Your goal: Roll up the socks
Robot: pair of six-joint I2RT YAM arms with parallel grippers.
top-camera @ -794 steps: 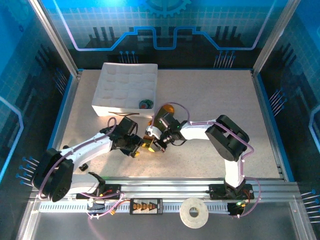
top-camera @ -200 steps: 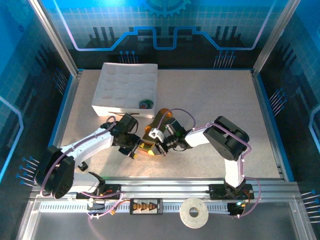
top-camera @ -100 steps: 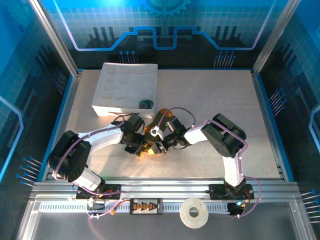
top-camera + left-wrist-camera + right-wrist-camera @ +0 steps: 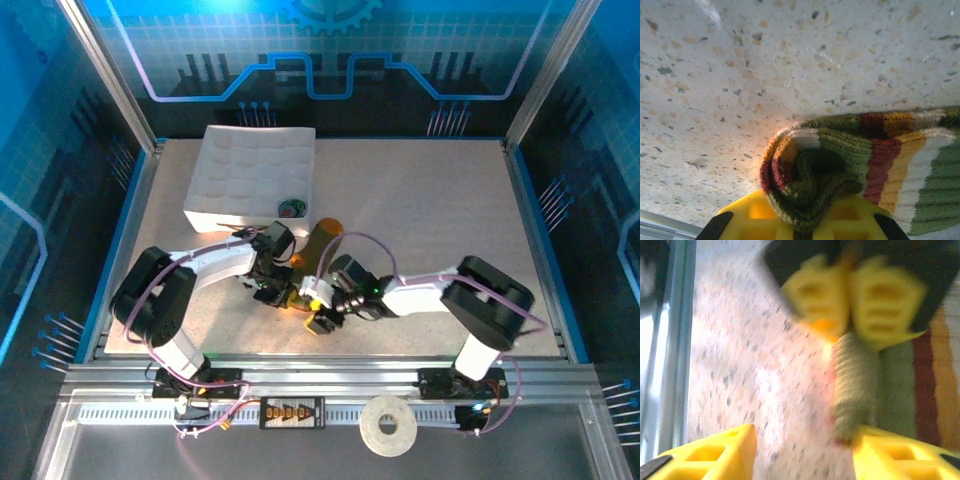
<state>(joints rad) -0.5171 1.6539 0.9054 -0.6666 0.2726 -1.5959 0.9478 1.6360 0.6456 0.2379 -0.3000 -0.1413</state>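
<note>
low in the centre of the overhead view, the left gripper point(image 4: 799, 231) pinches shut on the curled end of the olive striped sock point(image 4: 850, 160), which lies on the speckled table point(image 4: 740, 75). the right gripper point(image 4: 801, 452) stands open beside it, holding nothing. a small bundle, probably the other sock point(image 4: 291, 208) already rolled, sits in the white tray point(image 4: 230, 170) at upper left. this roll seems barely begun.

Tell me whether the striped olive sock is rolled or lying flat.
Partly rolled: one end of the sock is curled into a bunch pinched in the left hand; the striped rest lies flat on the table.
</note>
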